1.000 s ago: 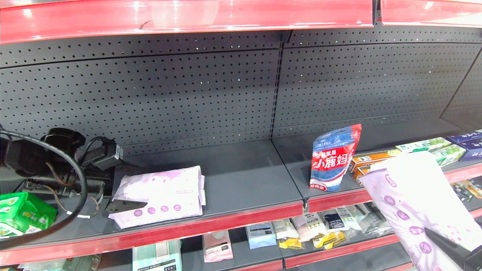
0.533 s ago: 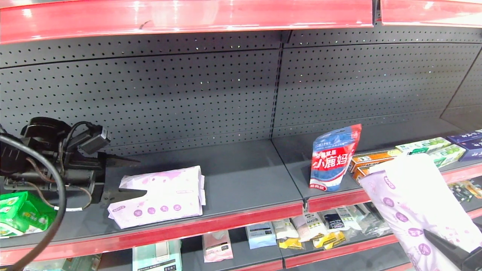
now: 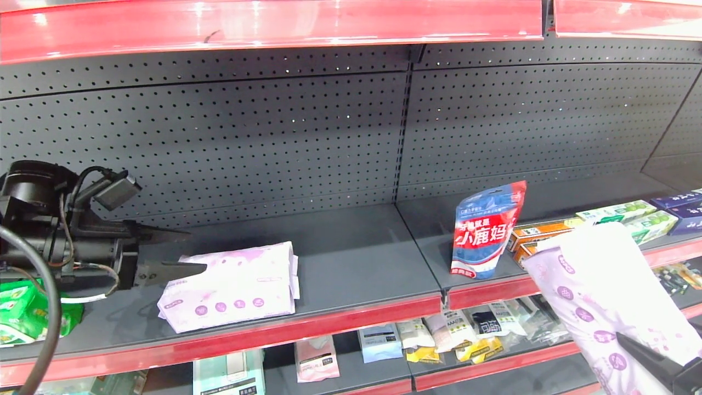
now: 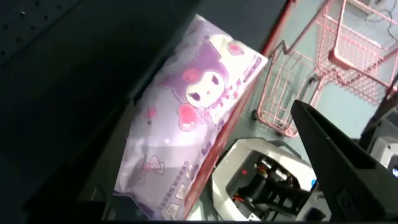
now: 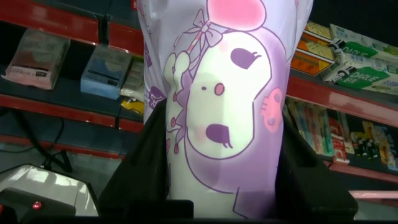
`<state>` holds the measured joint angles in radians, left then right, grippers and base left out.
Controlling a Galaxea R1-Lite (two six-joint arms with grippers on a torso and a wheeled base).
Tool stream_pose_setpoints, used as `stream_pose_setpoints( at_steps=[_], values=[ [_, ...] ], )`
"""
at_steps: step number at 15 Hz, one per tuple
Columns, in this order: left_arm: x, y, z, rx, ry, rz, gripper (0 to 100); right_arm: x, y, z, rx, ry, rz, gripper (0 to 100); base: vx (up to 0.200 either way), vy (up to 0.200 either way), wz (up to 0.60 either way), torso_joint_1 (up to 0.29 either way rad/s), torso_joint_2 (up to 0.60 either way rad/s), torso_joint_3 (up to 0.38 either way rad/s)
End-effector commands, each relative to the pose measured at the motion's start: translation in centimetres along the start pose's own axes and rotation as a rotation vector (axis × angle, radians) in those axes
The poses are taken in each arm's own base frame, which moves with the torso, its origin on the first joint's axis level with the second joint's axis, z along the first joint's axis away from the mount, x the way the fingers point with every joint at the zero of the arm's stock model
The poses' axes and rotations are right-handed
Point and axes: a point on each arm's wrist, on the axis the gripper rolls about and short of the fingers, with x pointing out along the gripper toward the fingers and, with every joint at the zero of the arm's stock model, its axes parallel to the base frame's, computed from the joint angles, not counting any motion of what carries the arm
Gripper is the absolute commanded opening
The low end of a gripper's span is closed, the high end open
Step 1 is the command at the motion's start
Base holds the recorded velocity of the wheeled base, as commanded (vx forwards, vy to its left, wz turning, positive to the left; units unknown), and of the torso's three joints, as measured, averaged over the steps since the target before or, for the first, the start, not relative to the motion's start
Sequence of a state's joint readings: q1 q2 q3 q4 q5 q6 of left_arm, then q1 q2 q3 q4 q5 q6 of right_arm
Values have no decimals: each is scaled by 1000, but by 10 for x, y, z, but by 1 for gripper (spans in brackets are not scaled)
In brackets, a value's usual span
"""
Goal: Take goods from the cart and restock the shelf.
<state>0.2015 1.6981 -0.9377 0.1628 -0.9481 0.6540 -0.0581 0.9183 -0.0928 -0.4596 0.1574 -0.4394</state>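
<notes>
the first purple pack (image 3: 230, 285) lies flat on the grey shelf (image 3: 351, 258), near its red front edge, left of the middle; its long axis runs along the shelf, one short end toward the left hand (image 3: 196, 250), the other toward the blue and red pouch (image 3: 487, 230), which stands upright well apart on the next bay; the second purple pack (image 3: 603, 296) is in the air in front of the shelf edge, tilted, its long axis slanting from the right hand (image 5: 219, 143) low at the right up toward the flat boxes (image 3: 625, 216) lying on the shelf; a green pack (image 3: 27, 312) sits at the shelf's far left, under the left arm.

the head view gives the lie of both packs; the left wrist view adds the cartoon face printed on the first pack's top and the pink wire cart (image 4: 311, 81) down on the floor beyond the shelf; the right wrist view shows the second pack's printed face from close up and small goods on lower shelves behind it.

the left hand is spread wide, level with the first pack's end; its lower finger (image 3: 175, 270) overlaps the pack's corner, and whether it touches cannot be told; it holds nothing; the right hand is pinched on the second pack, a dark finger (image 5: 143, 168) pressed on each side.
</notes>
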Motion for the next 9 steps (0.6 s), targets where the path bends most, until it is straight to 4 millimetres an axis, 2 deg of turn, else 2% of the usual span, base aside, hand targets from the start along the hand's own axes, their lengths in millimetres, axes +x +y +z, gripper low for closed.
stream_pose_setpoints(
  at_steps=[1,4,7,9],
  values=[
    [0,2,3,-29,-6,27,100,0,0,1,1,-1,0,0,0,0,0,0,0,0],
    [11,14,6,-54,17,158,100,0,0,1,1,-1,0,0,0,0,0,0,0,0],
    [22,26,10,-86,73,457,100,0,0,0,1,0,1,0,0,0,0,0,0,0],
    [33,26,15,-114,39,607,100,0,1,-1,2,6,3,0,0,0,0,0,0,0]
  ],
)
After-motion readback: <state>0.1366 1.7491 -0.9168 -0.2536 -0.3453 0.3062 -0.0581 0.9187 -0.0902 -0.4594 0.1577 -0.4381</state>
